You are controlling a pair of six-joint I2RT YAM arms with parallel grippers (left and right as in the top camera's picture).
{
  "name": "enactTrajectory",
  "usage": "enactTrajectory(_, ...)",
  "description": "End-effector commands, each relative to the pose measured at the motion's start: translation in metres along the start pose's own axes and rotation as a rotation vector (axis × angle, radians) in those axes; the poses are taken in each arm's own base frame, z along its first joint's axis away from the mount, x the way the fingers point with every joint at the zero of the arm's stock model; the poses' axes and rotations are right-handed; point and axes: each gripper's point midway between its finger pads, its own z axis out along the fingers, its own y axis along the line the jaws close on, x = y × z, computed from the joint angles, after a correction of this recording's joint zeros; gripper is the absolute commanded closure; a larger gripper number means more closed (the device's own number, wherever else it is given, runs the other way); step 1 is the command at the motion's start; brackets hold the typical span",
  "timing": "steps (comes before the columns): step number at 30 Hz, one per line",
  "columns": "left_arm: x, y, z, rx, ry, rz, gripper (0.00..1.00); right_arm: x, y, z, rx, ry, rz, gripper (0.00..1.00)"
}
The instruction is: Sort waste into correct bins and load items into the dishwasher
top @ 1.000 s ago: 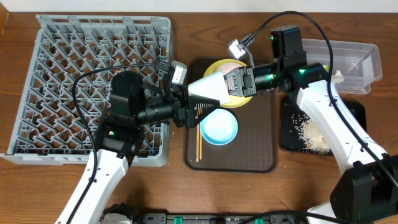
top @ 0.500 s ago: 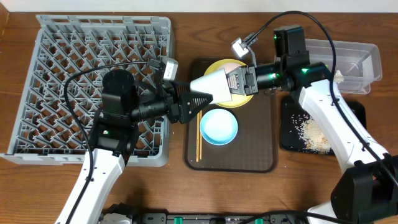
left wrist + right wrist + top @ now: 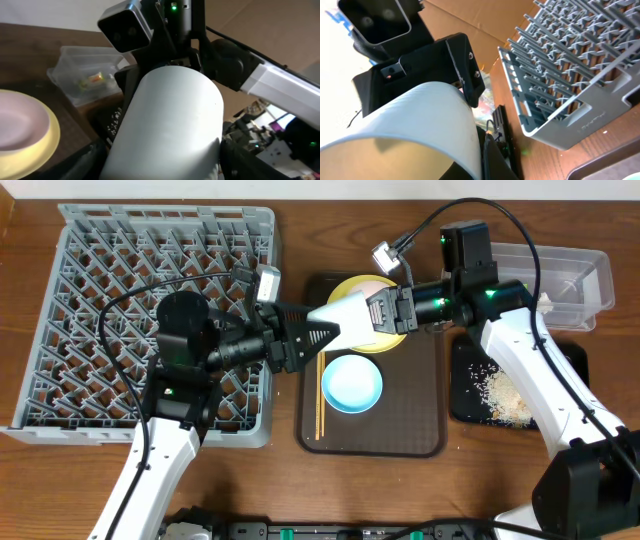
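White cup (image 3: pixel 340 314) handover at frame centre.
Right gripper (image 3: pixel 374 313) pinches the rim; left gripper (image 3: pixel 320 338) flanks the base, closure indeterminable. Secure left hold before right release.

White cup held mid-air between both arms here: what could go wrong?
1. The white cup hangs between the left gripper and right gripper; a mistimed release could drop it onto the yellow plate or light blue bowl underneath.
2. The two wrists sit very close and could collide.
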Motion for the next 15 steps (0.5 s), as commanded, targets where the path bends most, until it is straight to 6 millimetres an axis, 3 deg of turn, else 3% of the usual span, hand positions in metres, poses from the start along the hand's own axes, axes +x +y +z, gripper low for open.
enactTrajectory(1, 0.009, -0.021, -0.001, 0.104, 0.066, 0.001, 0.33, -0.004, -0.001, -0.003, 0.023, -0.014, -0.006, 0.99)
enactTrajectory(8, 0.022, -0.036, 0.006, 0.17, 0.123, 0.004, 0.33, -0.004, -0.001, -0.003, 0.021, -0.014, -0.006, 0.99)
enactTrajectory(15, 0.027, -0.042, 0.011, 0.188, 0.14, 0.006, 0.26, -0.004, 0.0, -0.003, 0.012, -0.011, -0.007, 0.99)
